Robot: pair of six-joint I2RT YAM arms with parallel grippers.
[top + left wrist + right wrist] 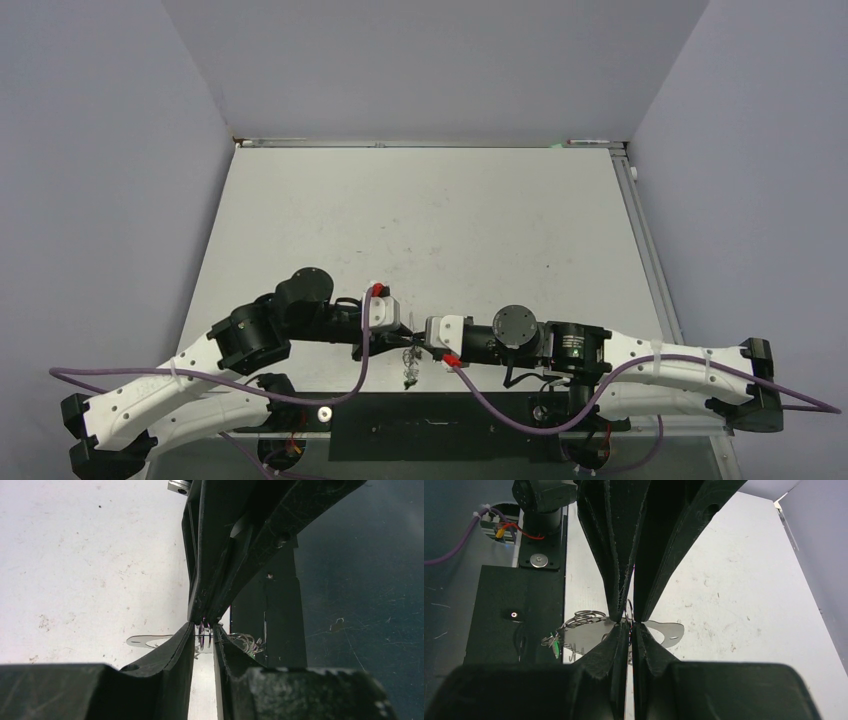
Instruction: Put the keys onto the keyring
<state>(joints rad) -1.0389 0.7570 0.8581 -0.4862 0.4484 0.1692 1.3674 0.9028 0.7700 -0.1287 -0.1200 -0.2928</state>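
My two grippers meet tip to tip high over the front of the table [420,220]. The keyring's silver ring [201,632] stands edge-on between them. My right gripper [630,626] is shut on that ring [629,605]. My left gripper [205,630] has its jaws narrowly apart around the ring, a sliver of gap on each side. A flat silver tag [666,630], a cluster of small rings [584,616] and a green piece [555,645] hang from it. In the top view this bundle [408,372] dangles below the left gripper [405,337] and right gripper [422,338]. No single key can be told apart.
A black base plate [440,435] runs along the near edge right under the dangling bundle. Purple cables [365,370] loop beside both wrists. Grey walls close in the left, the right and the back of the table.
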